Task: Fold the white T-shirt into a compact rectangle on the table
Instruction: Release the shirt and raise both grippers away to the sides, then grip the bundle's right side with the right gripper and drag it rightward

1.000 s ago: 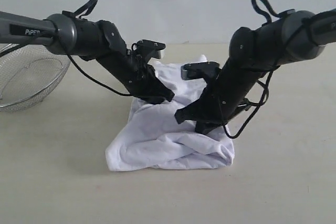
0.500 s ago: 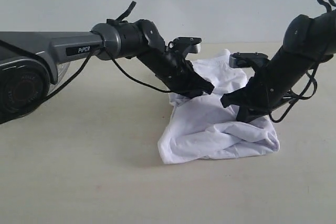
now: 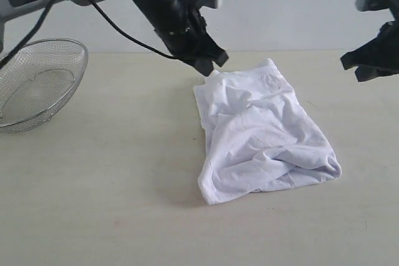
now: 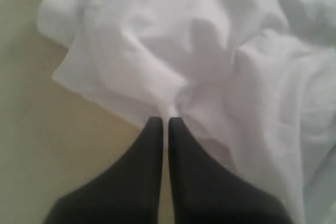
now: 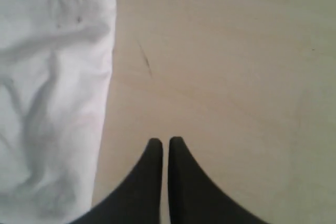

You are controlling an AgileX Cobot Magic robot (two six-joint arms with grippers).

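The white T-shirt (image 3: 262, 135) lies in a rumpled, roughly rectangular bundle on the beige table (image 3: 112, 185); its lettering and neck tag are hidden. My left gripper (image 3: 211, 65) hovers shut just above the shirt's far left corner. In the left wrist view its tips (image 4: 164, 121) sit at the edge of the white cloth (image 4: 210, 51) with nothing pinched between them. My right gripper (image 3: 350, 63) is raised at the far right, clear of the shirt. It is shut and empty (image 5: 165, 141) over bare table (image 5: 236, 51), with the shirt's edge (image 5: 52, 77) off to one side.
A silver wire-mesh basket (image 3: 37, 82) stands at the left edge of the table. A pale wall (image 3: 280, 10) runs behind the table. The left arm's cable (image 3: 118, 29) hangs above the table's far left part.
Both grippers have lifted off the shirt and moved apart, the left up to the far corner, the right out to the right. The shirt now lies uncovered and flatter.
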